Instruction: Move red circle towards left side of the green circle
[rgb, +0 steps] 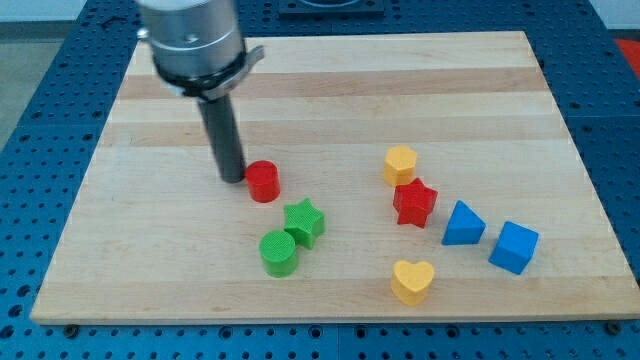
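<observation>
The red circle (263, 182) sits left of the board's middle. The green circle (279, 253) lies below it, slightly to the right, with a gap between them. My tip (232, 178) rests on the board just left of the red circle, touching or nearly touching its left side. The dark rod rises from the tip to the arm's grey body at the view's top.
A green star (304, 221) touches the green circle's upper right. A yellow hexagon (400, 164), red star (414, 203), blue triangle (463, 224), blue cube (514, 247) and yellow heart (412, 282) lie to the right. The wooden board (150, 270) sits on a blue table.
</observation>
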